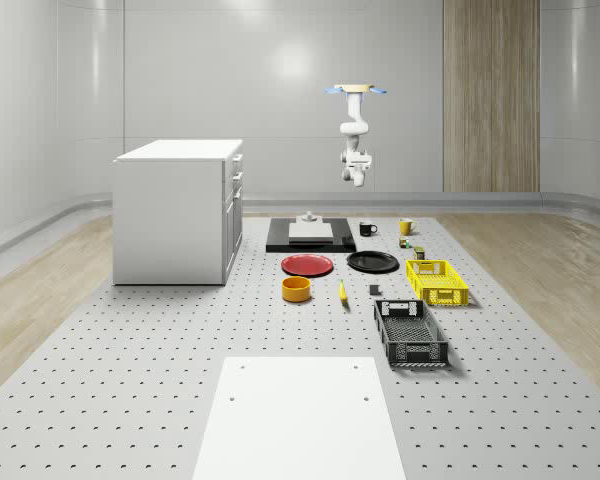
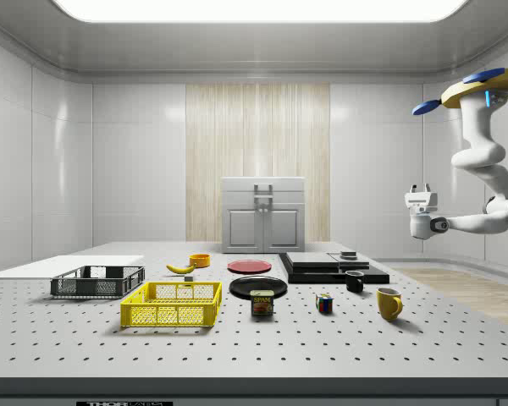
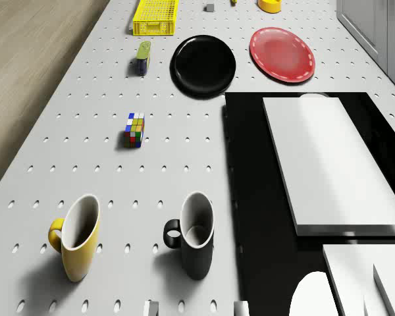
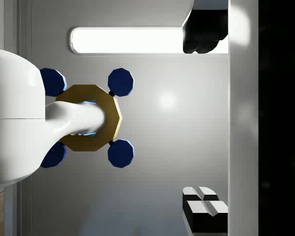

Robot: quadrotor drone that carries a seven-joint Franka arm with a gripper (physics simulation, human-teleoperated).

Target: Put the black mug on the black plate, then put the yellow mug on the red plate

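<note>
Two mugs are standing upright on the tabletop (image 1: pixel 180 400): black mug (image 3: pixel 195 235) beside yellow mug (image 3: pixel 76 238), both well below the jaws, whose state cannot be told, while the drone (image 1: pixel 357 91) is hovering high above.

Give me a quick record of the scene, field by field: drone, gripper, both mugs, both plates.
drone: hovering high above the far end of the table
gripper: in the air, well above the table, holding nothing
black mug: upright on the table beside the black platform, not on a plate
yellow mug: upright on the table beside the black mug
black plate: bare
red plate: bare
</note>
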